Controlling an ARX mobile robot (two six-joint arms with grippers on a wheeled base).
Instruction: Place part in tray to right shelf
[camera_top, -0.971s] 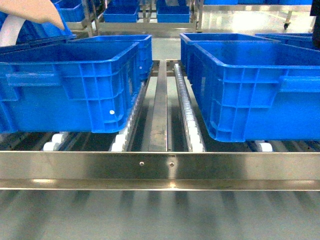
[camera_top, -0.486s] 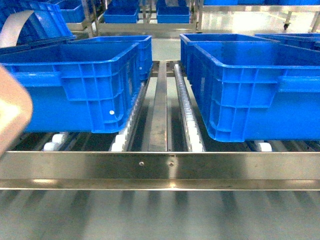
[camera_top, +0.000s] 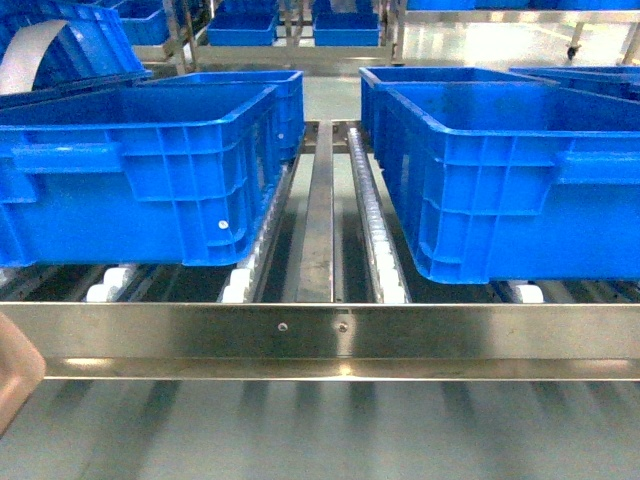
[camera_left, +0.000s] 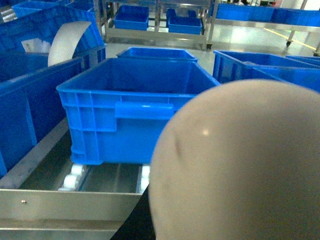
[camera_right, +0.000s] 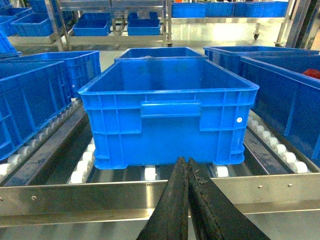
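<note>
Tray fills my left camera, too close to tell which way it points. I can't see my left gripper. My right gripper is squeezed closed, holding nothing. Blue crate ahead looks empty.

Glossy cream plastic tray; shiny steel right shelf.

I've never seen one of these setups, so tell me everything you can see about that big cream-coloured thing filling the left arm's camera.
The tray looks like smooth, glossy cream plastic with a rounded, domed outline, close to the lens and blurred. It fills the lower right of the left wrist view, hiding the gripper, so what holds it can't be seen. A sliver shows at the head view's lower left edge, before the shelf's steel rail. Its contents aren't visible.
</note>
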